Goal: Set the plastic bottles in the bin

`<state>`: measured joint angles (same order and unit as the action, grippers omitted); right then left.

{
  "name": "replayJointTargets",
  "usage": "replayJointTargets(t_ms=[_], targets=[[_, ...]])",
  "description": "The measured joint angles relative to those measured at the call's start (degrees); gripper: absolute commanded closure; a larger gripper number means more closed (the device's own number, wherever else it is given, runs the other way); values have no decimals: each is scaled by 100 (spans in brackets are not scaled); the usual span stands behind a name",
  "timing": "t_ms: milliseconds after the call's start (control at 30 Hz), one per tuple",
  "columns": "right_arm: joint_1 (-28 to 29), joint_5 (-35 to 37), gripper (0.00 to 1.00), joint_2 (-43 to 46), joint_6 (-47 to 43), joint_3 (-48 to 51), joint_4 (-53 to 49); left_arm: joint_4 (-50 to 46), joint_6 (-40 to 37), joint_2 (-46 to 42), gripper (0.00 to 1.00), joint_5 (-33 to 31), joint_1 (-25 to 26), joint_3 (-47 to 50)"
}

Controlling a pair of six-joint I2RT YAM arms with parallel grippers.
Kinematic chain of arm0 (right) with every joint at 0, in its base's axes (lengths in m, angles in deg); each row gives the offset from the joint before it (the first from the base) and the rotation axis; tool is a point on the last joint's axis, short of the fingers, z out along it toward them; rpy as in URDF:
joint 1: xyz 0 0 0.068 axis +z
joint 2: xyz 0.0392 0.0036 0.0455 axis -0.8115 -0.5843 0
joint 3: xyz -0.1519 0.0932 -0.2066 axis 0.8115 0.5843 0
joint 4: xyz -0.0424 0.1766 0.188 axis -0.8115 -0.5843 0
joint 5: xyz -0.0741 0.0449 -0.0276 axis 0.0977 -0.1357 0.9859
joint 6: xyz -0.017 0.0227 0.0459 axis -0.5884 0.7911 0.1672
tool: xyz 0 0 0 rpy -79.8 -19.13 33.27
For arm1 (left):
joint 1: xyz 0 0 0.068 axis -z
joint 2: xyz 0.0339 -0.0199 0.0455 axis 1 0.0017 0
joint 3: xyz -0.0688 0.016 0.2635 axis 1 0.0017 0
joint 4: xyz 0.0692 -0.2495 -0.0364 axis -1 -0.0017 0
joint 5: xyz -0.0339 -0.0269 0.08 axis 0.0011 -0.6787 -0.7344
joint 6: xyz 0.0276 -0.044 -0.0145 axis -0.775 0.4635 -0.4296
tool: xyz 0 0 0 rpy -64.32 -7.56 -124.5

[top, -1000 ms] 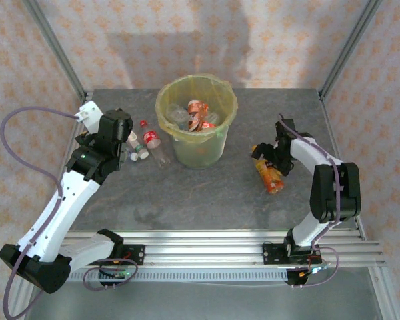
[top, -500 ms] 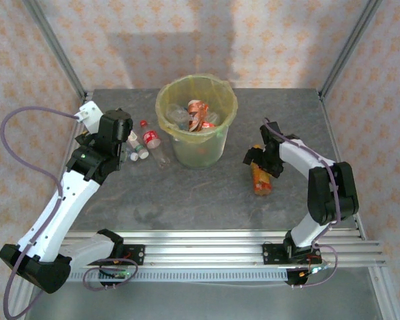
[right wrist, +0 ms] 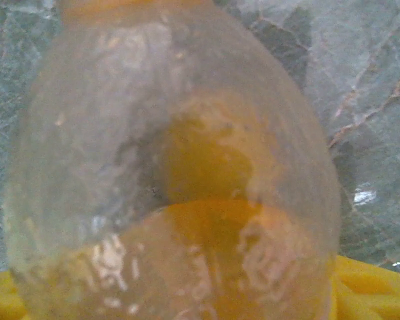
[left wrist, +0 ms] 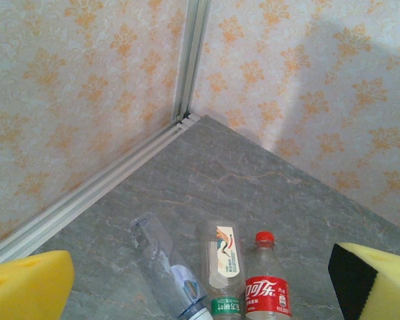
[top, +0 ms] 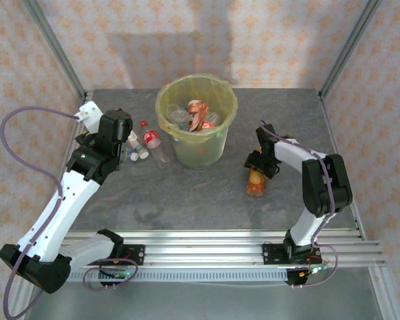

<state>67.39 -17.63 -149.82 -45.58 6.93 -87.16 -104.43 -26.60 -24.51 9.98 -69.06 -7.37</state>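
The right gripper (top: 260, 164) has swung toward the bin (top: 161, 115) and is pinching the orange-labelled bottle (top: 255, 184) on open tabletop (top: 200, 200). The left gripper (top: 129, 148) is hovering near the left edge, fingers (left wrist: 27, 285) spread.

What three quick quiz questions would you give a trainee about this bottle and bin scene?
1. True or false: the bin already holds some crushed bottles.
2. Counting the red-capped bottle, how many bottles lie on the table in the left wrist view?
3. The orange-labelled bottle lies: A) inside the bin, B) on the table to the right of the bin, C) to the left of the bin.

Key: 1 true; 2 three; 3 B.
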Motion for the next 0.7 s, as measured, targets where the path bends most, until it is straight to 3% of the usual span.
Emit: replayJointTargets(t_ms=[300, 700], targets=[[81, 168, 56, 264, 96, -26, -116, 0, 0, 0, 0, -2, 0, 0], [323, 597, 67, 2538, 409, -962, -826, 0, 4, 0, 0, 0, 0, 2]])
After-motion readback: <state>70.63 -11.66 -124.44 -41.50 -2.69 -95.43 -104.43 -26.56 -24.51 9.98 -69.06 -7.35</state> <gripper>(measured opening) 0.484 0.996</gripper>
